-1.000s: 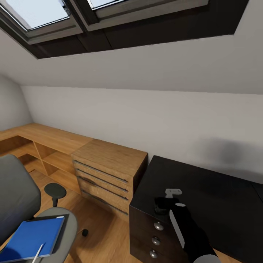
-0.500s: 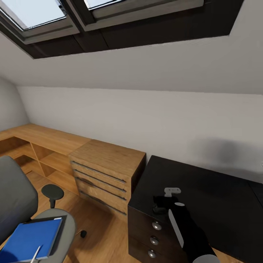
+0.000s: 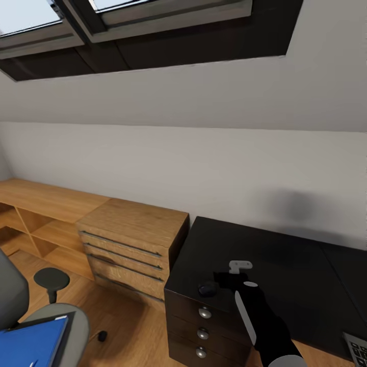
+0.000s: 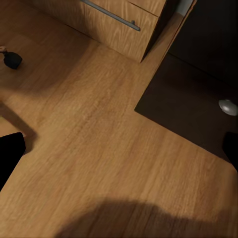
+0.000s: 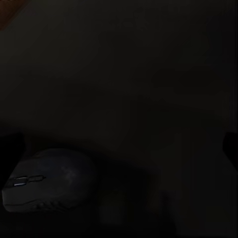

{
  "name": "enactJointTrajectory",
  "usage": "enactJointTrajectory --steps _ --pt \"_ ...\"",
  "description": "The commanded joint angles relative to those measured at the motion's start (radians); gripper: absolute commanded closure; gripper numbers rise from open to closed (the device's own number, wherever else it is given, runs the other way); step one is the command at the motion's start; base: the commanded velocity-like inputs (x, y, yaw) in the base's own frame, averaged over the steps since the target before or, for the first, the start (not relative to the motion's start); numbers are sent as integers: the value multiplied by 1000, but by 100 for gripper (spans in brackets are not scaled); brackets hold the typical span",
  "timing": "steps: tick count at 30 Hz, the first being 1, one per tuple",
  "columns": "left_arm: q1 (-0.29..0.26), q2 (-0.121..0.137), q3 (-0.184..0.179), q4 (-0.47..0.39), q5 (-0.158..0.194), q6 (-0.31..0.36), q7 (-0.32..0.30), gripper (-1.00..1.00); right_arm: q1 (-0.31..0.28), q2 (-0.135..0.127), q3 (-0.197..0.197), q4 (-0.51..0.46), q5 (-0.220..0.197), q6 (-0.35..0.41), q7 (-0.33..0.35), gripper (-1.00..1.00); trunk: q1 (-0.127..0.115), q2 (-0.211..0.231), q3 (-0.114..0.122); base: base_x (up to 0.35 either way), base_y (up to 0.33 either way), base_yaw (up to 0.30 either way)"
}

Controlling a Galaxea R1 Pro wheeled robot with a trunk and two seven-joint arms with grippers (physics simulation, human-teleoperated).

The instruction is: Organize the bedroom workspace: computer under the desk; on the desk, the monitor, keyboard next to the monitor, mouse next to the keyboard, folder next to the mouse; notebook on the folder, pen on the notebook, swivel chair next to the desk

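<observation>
Head view: mouse [image 3: 207, 289] on desk [image 3: 285, 275] corner just beside right gripper [image 3: 223, 282], jaw state unclear, wooden dresser [image 3: 130, 239] beyond and blue folder [image 3: 31, 340] on chair to the left; left wrist: fingers wide over plank floor [image 4: 99, 148]; right wrist: mouse [image 5: 49, 186] ungripped by one jaw.

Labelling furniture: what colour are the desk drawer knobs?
Silver, on the black desk drawer knobs; clearest in the head view.

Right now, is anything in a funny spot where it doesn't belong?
Yes. The mouse sits at the very front corner of the desk, just above the drawers, so it looks easy to knock off. The folder lies on the swivel chair instead of on the desk.
</observation>
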Motion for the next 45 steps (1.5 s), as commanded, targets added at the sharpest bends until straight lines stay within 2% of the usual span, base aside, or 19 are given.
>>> enactJointTrajectory --steps 1,27,29,45 --pt "0 0 1 0 5 -3 -2 -100 -1 1 0 -1 3 5 -2 -100 0 -1 -1 0 0 -129" --pt "0 -1 0 0 6 -3 -2 -100 -1 1 -1 3 1 -2 3 -100 0 -1 -1 0 0 -20" --pt "0 -2 0 0 5 -3 -2 -100 -1 1 -1 5 1 -22 2 -100 0 -1 -1 -229 78 -88" --pt "0 -2 0 0 5 -4 -2 -100 -1 1 0 7 1 -25 3 -100 0 -1 5 -291 142 -219"
